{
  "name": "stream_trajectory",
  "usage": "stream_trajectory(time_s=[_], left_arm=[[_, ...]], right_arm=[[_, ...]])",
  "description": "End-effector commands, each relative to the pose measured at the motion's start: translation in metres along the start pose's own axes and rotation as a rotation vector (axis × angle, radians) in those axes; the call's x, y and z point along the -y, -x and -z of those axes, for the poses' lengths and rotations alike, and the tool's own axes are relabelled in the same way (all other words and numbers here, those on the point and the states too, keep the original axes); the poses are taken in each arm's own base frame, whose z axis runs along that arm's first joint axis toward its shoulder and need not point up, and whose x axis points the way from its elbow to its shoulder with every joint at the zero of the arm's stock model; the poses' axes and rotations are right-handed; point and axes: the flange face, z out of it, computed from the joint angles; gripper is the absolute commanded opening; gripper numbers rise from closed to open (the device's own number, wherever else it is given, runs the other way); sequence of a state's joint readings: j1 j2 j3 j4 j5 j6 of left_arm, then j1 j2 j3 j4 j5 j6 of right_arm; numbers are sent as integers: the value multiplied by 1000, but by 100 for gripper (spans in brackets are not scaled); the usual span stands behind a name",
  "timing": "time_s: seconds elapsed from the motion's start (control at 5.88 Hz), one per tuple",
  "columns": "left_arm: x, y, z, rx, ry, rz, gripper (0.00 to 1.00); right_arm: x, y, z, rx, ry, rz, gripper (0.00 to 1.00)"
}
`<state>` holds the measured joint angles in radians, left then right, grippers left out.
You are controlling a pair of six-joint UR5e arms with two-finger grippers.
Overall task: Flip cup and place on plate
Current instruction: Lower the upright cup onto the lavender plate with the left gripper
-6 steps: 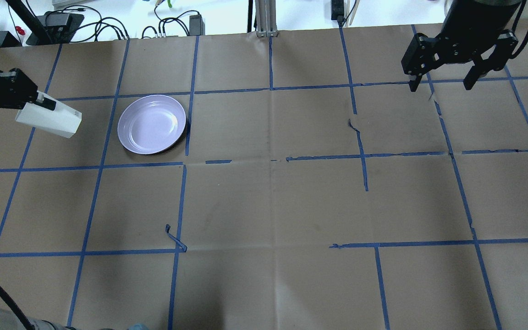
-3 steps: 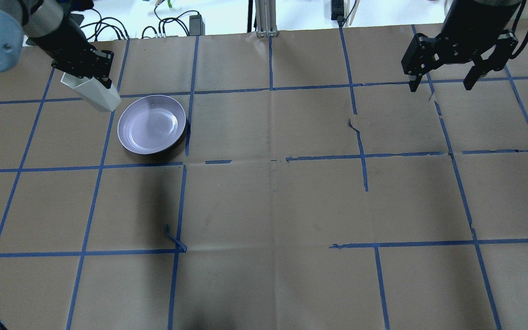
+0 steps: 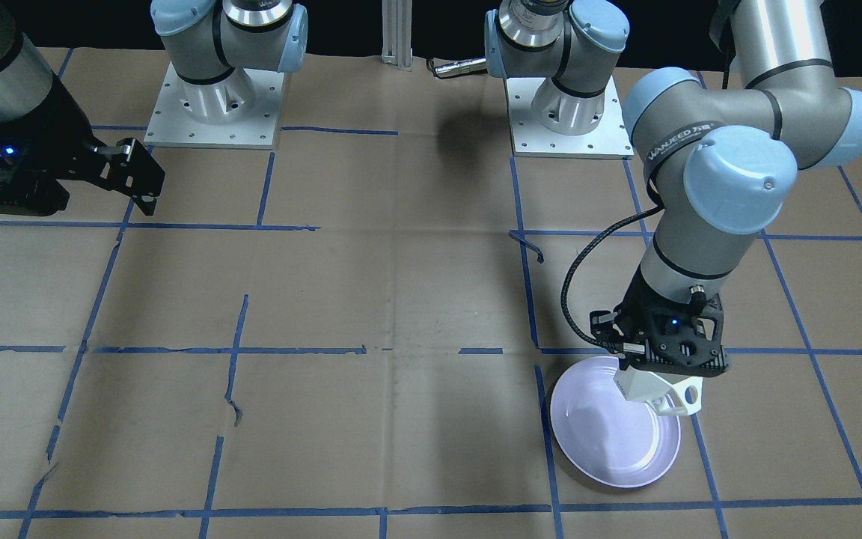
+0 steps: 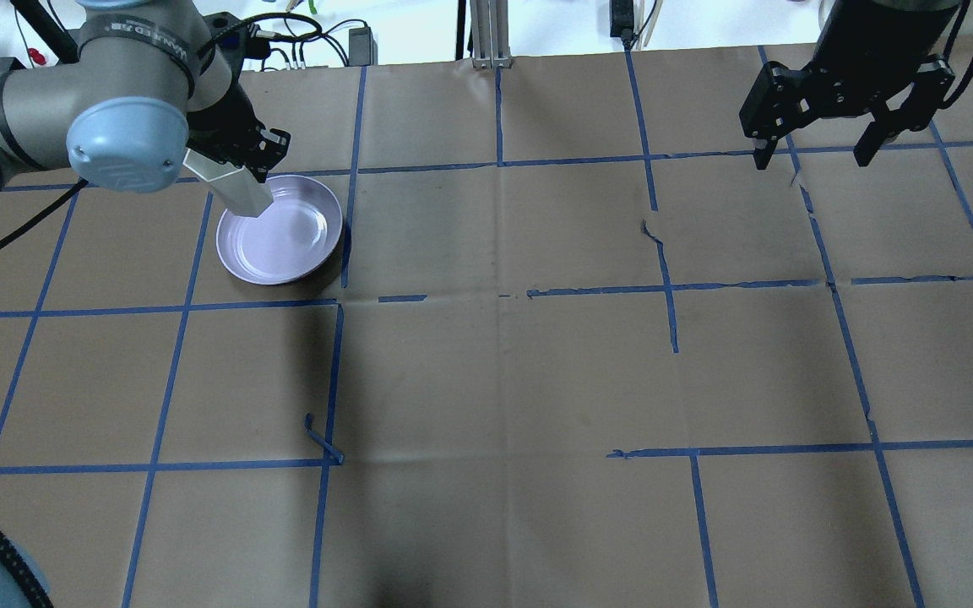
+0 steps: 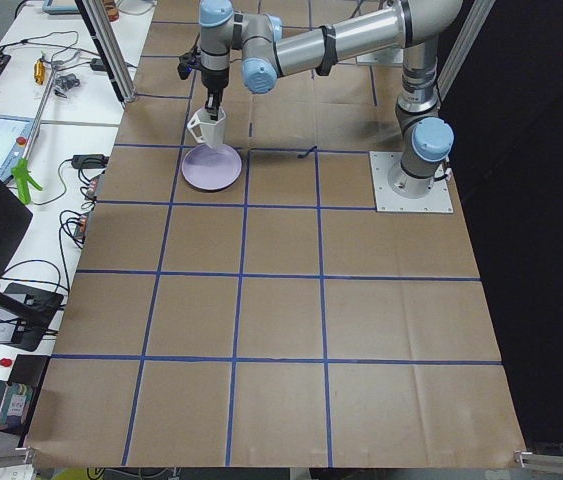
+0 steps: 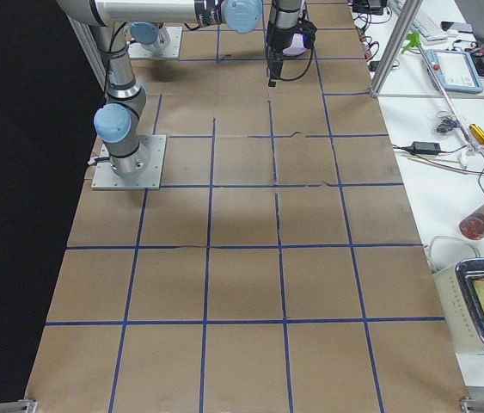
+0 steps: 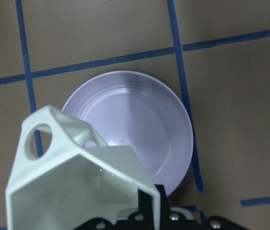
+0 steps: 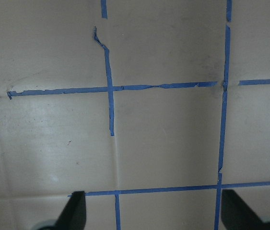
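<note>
The white faceted cup hangs mouth-up and slightly tilted from my left gripper, which is shut on its rim. It is over the left edge of the pale lavender plate. The left wrist view looks into the cup's open mouth, handle at upper left, with the plate beyond it. From the front the cup is over the plate's rim; from the left the cup looks a little above the plate. My right gripper is open and empty, far right.
Brown paper with a blue tape grid covers the table. A loose curl of tape sticks up in front of the plate. Cables and power supplies lie beyond the far edge. The right wrist view shows only paper between the fingers.
My left arm has swung the cup from the far left edge to over the plate's rim, turning it partway round as it went. The right arm has not moved.
</note>
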<state>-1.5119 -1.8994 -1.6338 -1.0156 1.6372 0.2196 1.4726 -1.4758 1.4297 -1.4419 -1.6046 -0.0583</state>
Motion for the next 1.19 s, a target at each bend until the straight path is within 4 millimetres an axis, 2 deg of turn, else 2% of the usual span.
stream_trajectory(time_s=[0.0,0.34,0.51,0.68,0.85,1.02], left_arm=[[-3,-5,-71,8,-18,-7,0],[-15,-9,-96,-4,44,-11,3],[-15,-8,-95,-4,40,-11,57],[-8,-4,-87,0,30,-7,99],[-6,0,-64,2,30,-4,100],[-7,6,-8,3,60,6,100]], right_arm=[[0,0,0,0,0,0,100],[0,0,0,0,0,0,100],[0,0,0,0,0,0,100],[0,0,0,0,0,0,100],[0,0,0,0,0,0,100],[0,0,0,0,0,0,100]])
